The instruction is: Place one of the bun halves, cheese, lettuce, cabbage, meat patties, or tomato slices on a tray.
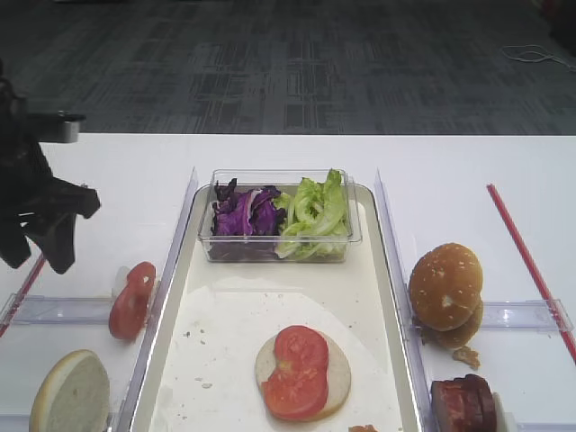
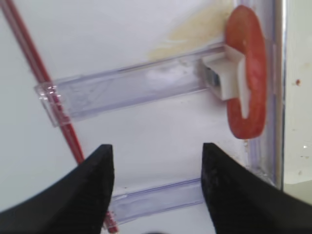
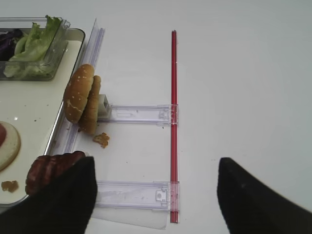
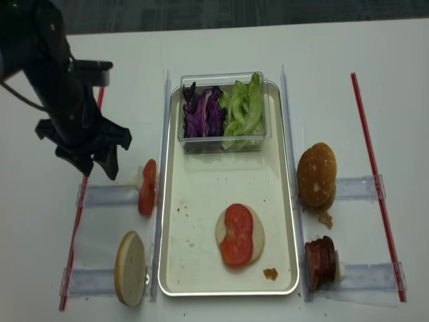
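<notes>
Now | left gripper [image 2: 156, 187]: partly open, holds nothing | hovering near upright tomato slices [image 2: 247, 78]

One tray [image 4: 285, 201]. One clear tub [image 4: 258, 137] holding one clump of purple cabbage [image 4: 202, 114] and one bunch of lettuce [image 4: 242, 111]. Four tomato slices [image 4: 237, 235]: two on the tray, two [image 4: 147, 188] beside it. Four bun halves [image 4: 131, 268]: two pale, two golden. Meat patties [image 4: 320, 261]: one stack, number unclear.
</notes>
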`<action>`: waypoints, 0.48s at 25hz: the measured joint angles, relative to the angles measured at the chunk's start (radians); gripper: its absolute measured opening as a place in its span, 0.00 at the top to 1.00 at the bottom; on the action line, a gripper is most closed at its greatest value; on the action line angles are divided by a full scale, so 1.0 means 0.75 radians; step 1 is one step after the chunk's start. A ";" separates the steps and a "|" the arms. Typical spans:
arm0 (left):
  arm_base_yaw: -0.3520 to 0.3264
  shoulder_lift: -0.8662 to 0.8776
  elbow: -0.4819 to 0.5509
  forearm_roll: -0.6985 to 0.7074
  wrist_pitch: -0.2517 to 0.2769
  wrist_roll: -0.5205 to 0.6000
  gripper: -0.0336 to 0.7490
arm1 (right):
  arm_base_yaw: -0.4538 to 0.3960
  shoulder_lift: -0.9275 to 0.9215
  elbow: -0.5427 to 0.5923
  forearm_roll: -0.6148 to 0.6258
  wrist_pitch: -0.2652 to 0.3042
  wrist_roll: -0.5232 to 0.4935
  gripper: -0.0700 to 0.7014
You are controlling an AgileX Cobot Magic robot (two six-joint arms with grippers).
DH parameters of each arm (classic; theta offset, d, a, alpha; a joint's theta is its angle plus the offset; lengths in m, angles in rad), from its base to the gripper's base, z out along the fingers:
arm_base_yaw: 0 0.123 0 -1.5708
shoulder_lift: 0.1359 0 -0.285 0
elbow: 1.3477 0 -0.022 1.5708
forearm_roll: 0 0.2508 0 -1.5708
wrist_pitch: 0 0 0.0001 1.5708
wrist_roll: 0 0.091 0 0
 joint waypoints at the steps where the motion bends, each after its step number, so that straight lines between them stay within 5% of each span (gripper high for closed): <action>1: 0.023 -0.013 0.000 0.012 0.000 0.000 0.48 | 0.000 0.000 0.000 0.000 0.000 0.000 0.22; 12: 0.138 -0.110 0.000 0.046 0.004 0.002 0.48 | 0.000 0.000 0.000 0.000 0.000 0.000 0.22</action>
